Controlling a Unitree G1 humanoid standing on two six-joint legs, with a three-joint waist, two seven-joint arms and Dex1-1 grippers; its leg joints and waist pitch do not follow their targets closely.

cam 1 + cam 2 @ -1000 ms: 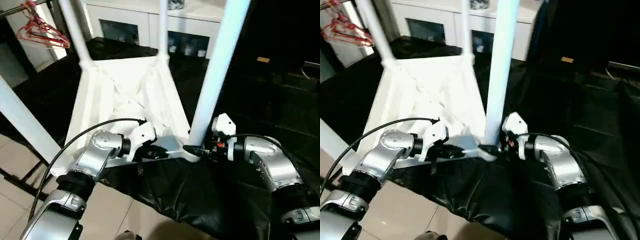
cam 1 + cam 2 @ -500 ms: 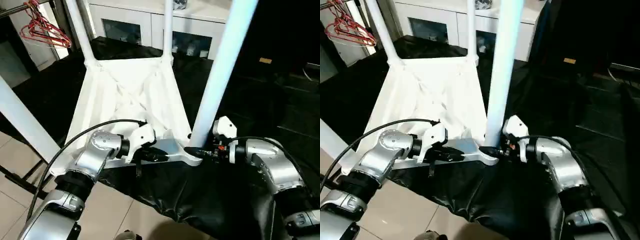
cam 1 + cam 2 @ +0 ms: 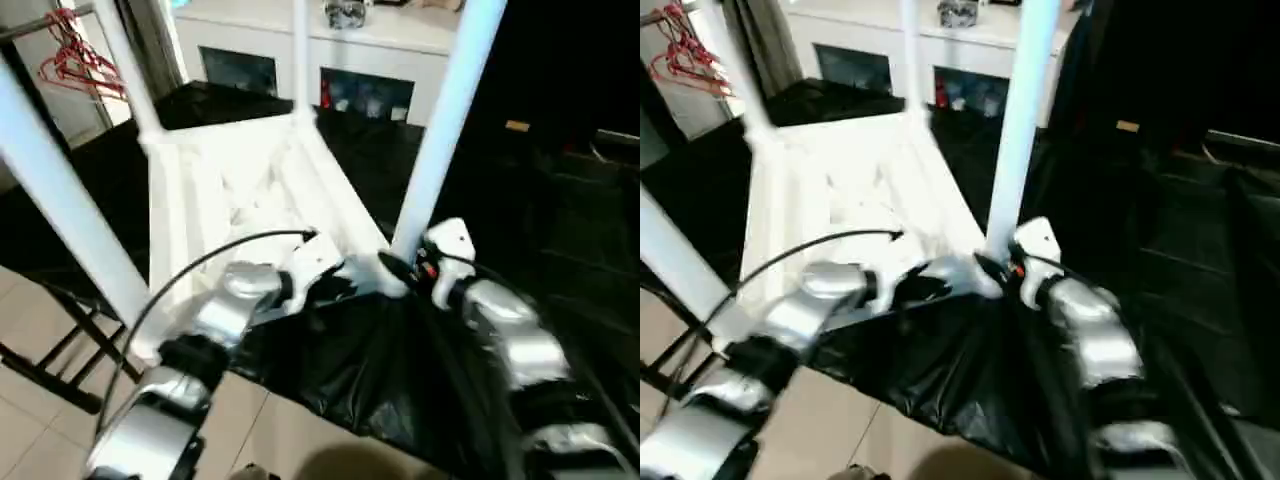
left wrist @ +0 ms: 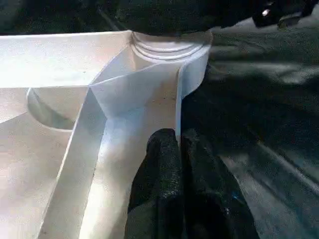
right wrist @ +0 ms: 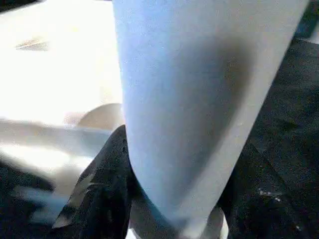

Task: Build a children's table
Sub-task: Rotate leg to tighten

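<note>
Black cloth [image 3: 340,380] covers desk; white cabinet [image 3: 330,60] with glass doors behind, red hangers [image 3: 75,60] far left. Children's table [image 3: 240,190] lies upside down on cloth, ribbed underside up, legs standing in corner sockets. Left tool [image 4: 177,149] pinched shut on near rim, likely steadying top. Right tool [image 5: 169,199] clasps near-right leg [image 3: 440,130] at its base, probably pressing it into socket. No containers in sight.

Smooth white plastic children's table [image 3: 240,180], glossy crinkled black sheet [image 3: 340,370], silver metal forearms [image 3: 510,340]
</note>
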